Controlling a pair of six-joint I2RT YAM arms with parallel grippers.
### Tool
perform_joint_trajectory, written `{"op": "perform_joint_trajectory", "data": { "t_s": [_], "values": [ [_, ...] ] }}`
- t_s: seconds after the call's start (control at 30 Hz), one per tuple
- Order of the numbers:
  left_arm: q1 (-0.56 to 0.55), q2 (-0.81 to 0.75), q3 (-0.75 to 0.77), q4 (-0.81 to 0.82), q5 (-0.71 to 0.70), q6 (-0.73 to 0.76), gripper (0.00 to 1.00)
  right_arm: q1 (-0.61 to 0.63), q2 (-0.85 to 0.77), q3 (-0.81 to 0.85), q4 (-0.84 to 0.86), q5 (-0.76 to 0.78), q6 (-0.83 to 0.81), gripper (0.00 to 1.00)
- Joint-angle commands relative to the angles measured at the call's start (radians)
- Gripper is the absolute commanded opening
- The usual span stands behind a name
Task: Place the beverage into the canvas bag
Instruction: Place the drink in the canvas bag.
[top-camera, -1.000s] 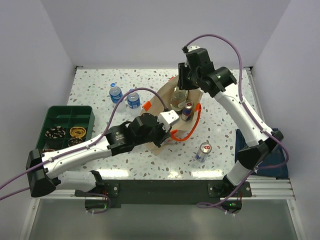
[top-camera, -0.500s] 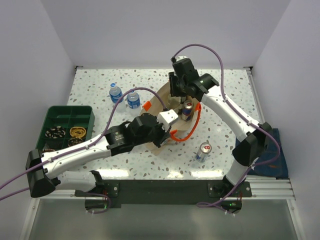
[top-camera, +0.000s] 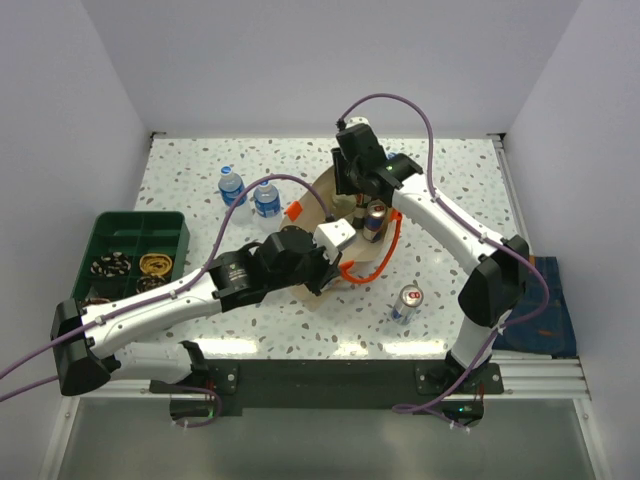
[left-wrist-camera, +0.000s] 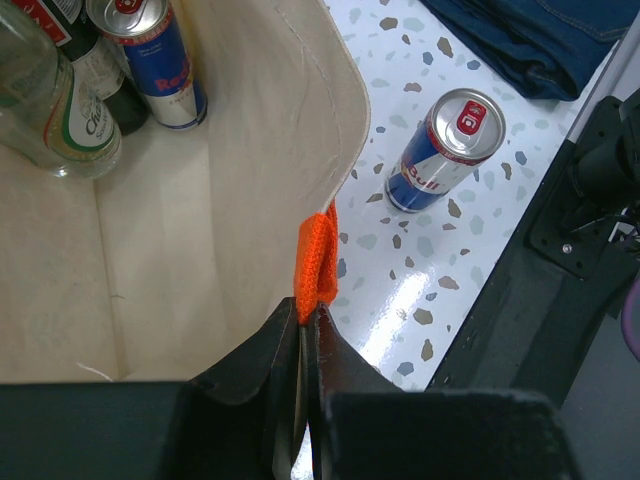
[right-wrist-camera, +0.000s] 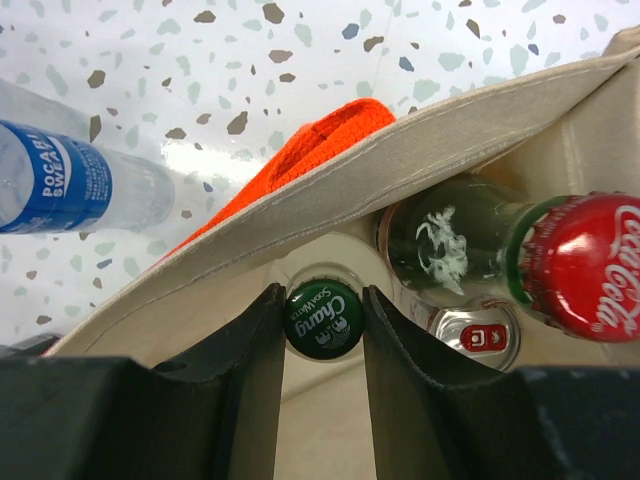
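The beige canvas bag (top-camera: 325, 205) stands mid-table with its mouth held open. My left gripper (top-camera: 333, 262) is shut on its orange handle (left-wrist-camera: 318, 262) at the near rim, also seen in the left wrist view (left-wrist-camera: 305, 318). My right gripper (top-camera: 345, 183) reaches into the bag and is shut on the green cap of a clear Chang soda bottle (right-wrist-camera: 323, 319), which stands inside by the bag wall (right-wrist-camera: 450, 150). A Coca-Cola bottle (right-wrist-camera: 590, 265) and a Red Bull can (left-wrist-camera: 150, 60) are in the bag too. A second Red Bull can (top-camera: 407, 303) stands on the table to the right.
Two Pocari Sweat bottles (top-camera: 232, 185) (top-camera: 266, 200) stand left of the bag. A green compartment tray (top-camera: 165, 222) sits at the left edge. A folded blue cloth (top-camera: 548, 315) lies at the right edge. The black base rail runs along the near edge.
My right gripper has moved left and down, lowering the Chang bottle into the bag. The left gripper has kept its hold on the handle.
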Motion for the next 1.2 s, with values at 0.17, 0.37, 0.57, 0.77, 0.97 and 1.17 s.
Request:
{"op": "perform_joint_trajectory", "data": {
  "t_s": [0.17, 0.37, 0.57, 0.77, 0.97, 1.17],
  "values": [
    [-0.002, -0.016, 0.010, -0.014, 0.039, -0.036, 0.11, 0.001, -0.035, -0.030, 0.196, 0.050, 0.022, 0.00],
    [-0.002, -0.016, 0.013, -0.014, 0.049, -0.041, 0.11, 0.004, -0.031, -0.064, 0.216, 0.058, 0.022, 0.00],
    [-0.002, -0.016, 0.016, -0.016, 0.058, -0.047, 0.11, 0.010, -0.015, -0.089, 0.232, 0.070, 0.022, 0.00],
    [-0.002, -0.020, 0.014, -0.014, 0.056, -0.047, 0.11, 0.012, 0.006, -0.104, 0.230, 0.095, 0.023, 0.00],
    [-0.002, -0.024, 0.008, -0.012, 0.055, -0.049, 0.12, 0.015, 0.026, -0.104, 0.206, 0.072, 0.039, 0.00],
    [-0.002, -0.026, 0.003, -0.008, 0.056, -0.050, 0.12, 0.015, 0.035, -0.104, 0.181, 0.068, 0.048, 0.00]
  ]
}}
